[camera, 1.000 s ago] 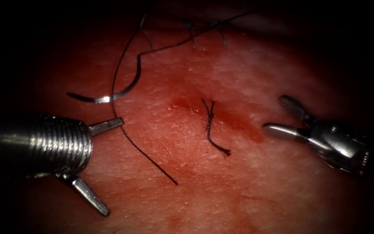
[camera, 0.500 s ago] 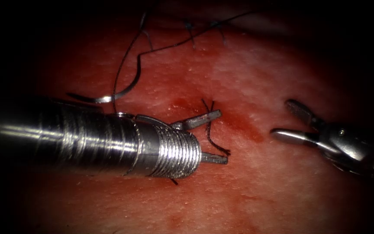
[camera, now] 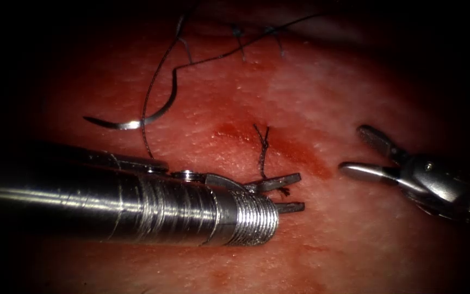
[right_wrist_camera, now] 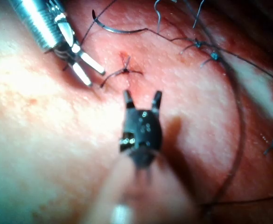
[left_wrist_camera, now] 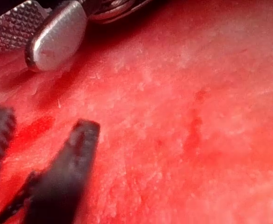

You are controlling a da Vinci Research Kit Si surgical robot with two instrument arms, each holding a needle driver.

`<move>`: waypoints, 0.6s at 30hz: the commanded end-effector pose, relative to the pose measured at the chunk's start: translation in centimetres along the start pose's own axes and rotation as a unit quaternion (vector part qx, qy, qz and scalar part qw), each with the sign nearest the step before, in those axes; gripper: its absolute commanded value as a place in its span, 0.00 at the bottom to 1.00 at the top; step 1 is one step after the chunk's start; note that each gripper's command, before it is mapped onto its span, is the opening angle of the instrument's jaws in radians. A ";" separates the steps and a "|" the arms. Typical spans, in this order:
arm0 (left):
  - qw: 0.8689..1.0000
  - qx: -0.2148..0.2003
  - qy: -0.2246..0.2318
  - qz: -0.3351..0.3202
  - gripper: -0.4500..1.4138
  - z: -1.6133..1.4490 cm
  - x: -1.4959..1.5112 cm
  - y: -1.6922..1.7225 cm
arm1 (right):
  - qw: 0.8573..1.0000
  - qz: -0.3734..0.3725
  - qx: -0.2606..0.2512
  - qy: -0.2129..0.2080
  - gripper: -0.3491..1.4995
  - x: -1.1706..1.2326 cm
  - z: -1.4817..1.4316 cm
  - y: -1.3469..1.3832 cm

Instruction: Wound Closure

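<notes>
Lying free on the tissue (camera: 354,92) far left, the needle (camera: 137,121) is unheld; left tool (camera: 295,191) spread around a knotted thread tail (camera: 262,155), right tool (camera: 366,149) spread, empty

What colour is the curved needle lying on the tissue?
Silvery grey metal needle; the endoscope view shows it best.

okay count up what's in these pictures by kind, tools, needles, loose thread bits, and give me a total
Tools: 2, the left tool with open jaws around the thread end, holding nothing, and the right tool, open and empty.
Needles: 1, the needle lying free on the tissue, left of the cut.
Cut thread ends: 1, the thread end at the stitch.
Long threads: 1, the thread.
Total: 5.
</notes>
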 end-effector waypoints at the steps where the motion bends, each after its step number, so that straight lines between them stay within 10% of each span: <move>1: 1.000 0.001 0.000 0.001 0.24 0.08 -0.03 0.00 | 1.000 -0.003 0.000 0.000 0.43 -0.03 0.08 -0.02; 18: 0.999 -0.017 -0.036 0.014 0.25 0.23 -0.22 0.03 | 1.000 -0.003 -0.002 0.001 0.43 -0.03 0.13 -0.05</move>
